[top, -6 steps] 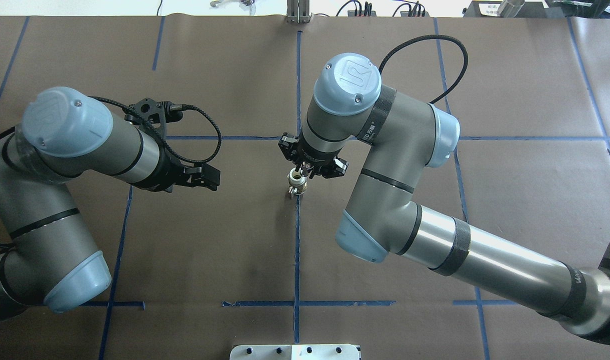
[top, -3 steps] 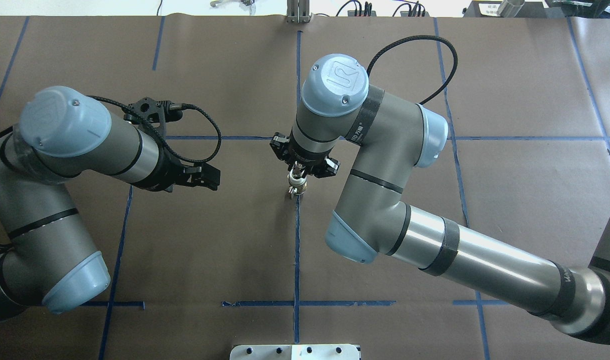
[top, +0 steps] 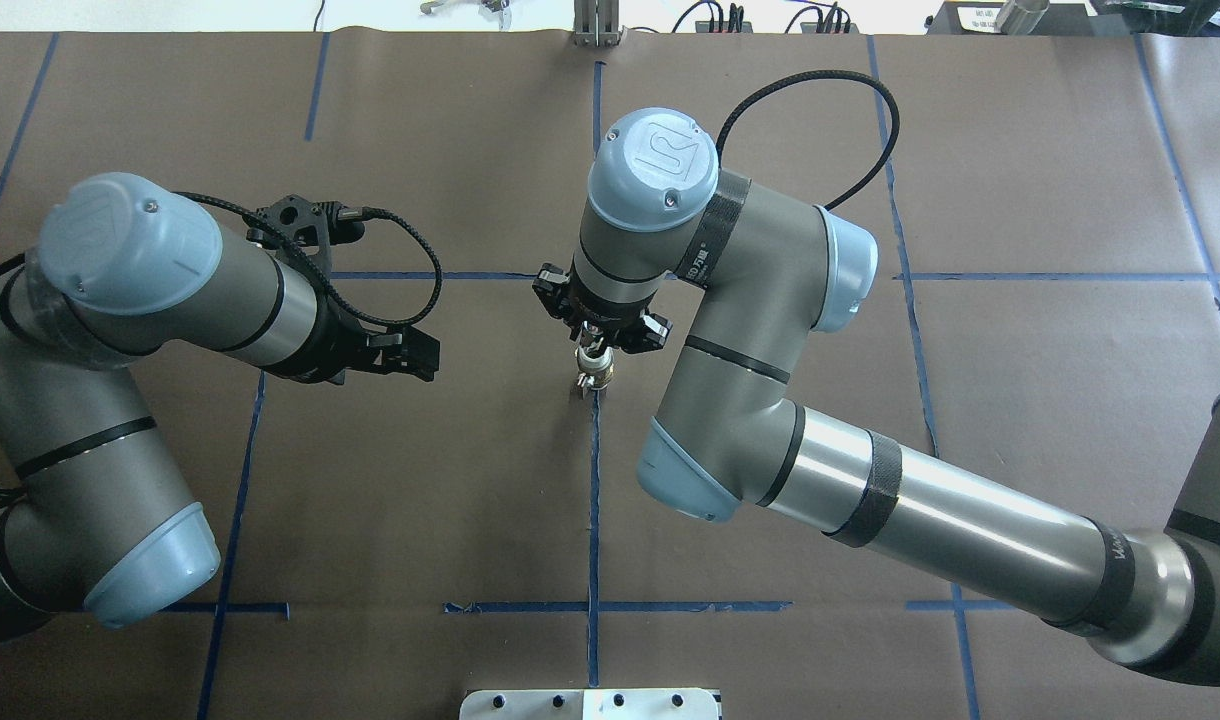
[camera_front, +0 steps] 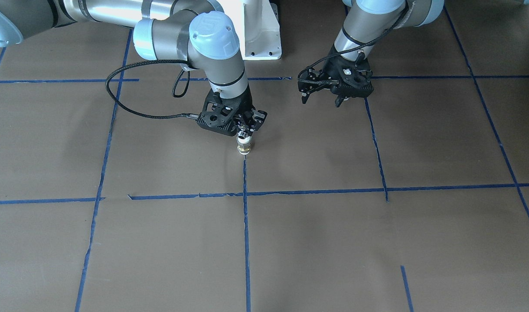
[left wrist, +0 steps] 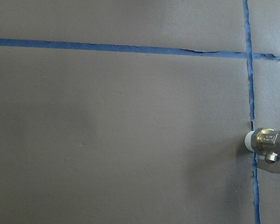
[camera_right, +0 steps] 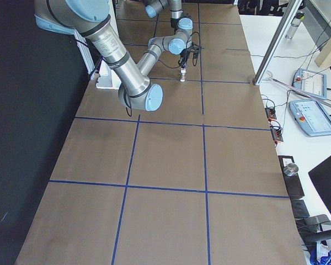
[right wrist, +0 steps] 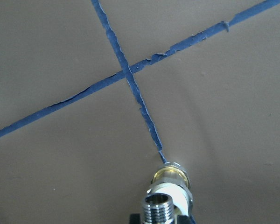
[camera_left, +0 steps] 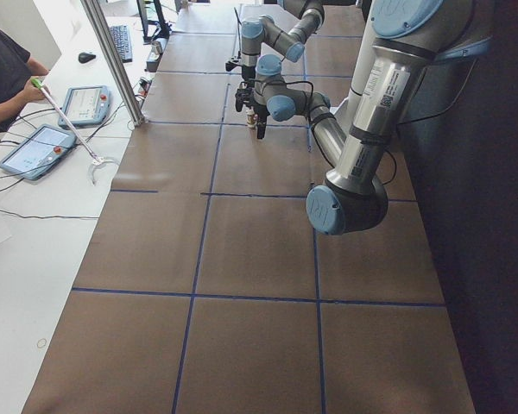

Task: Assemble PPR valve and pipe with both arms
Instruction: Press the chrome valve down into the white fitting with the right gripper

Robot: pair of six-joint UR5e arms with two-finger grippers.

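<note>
The valve fitting (top: pixel 592 376) stands upright on the blue tape line (top: pixel 594 500) at mid-table. The right gripper (camera_front: pixel 244 132) hangs at its top, at 12 o'clock in the overhead view; the claw pinches a threaded metal piece. The left gripper (camera_front: pixel 321 100), claw spread, hovers well apart at 9 o'clock.

Valve (left wrist: pixel 269 148) cut by L-wrist view's rt edge.

You are reading a raised UR mark on the blue cap (top: pixel 653 150) of the right arm (top: pixel 930 520); print on the strap (top: pixel 708 235) at the cap's 4 o'clock is blurring out.
</note>
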